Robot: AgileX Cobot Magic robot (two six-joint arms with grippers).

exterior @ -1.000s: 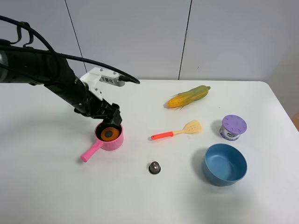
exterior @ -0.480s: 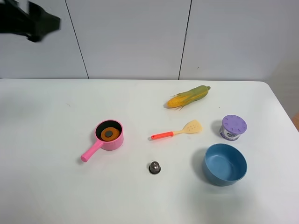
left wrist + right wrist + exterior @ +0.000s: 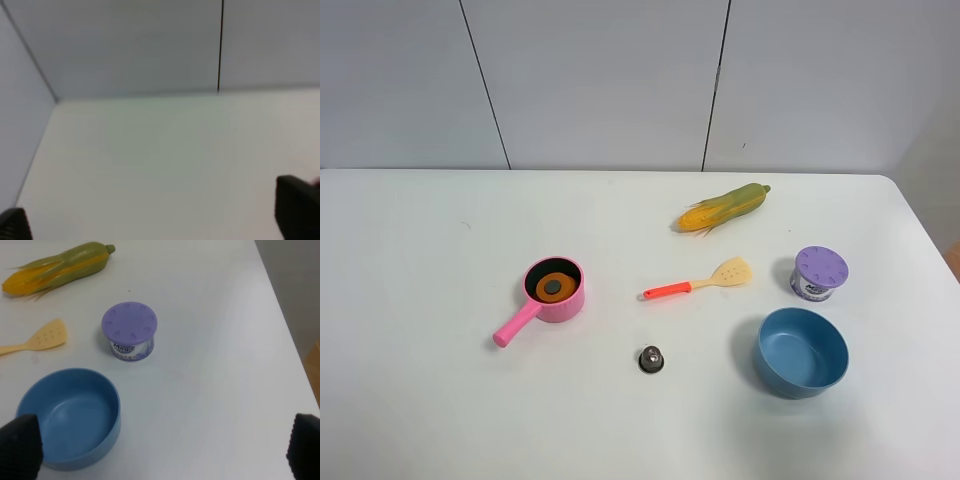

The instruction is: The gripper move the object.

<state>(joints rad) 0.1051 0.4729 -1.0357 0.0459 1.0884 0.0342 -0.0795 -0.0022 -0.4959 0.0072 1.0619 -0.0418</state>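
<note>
The object (image 3: 553,286), a small orange-brown dome with a dark grey spot on top, sits inside the pink saucepan (image 3: 565,304) left of the table's middle. Neither arm shows in the exterior high view. In the left wrist view my left gripper (image 3: 155,217) is open and empty, its fingertips (image 3: 297,202) wide apart over bare table near the back wall. In the right wrist view my right gripper (image 3: 162,447) is open and empty, its fingertips (image 3: 20,445) spread above the table's right side.
A corn cob (image 3: 725,207), an orange-handled spatula (image 3: 698,282), a purple-lidded can (image 3: 818,272), a blue bowl (image 3: 801,351) and a small dark metal knob (image 3: 651,358) lie on the white table. The can (image 3: 129,330) and bowl (image 3: 70,415) also show in the right wrist view.
The left arm was at the pink saucepan, then lifted away up and to the left and has left the exterior view. The object stays in the saucepan.
</note>
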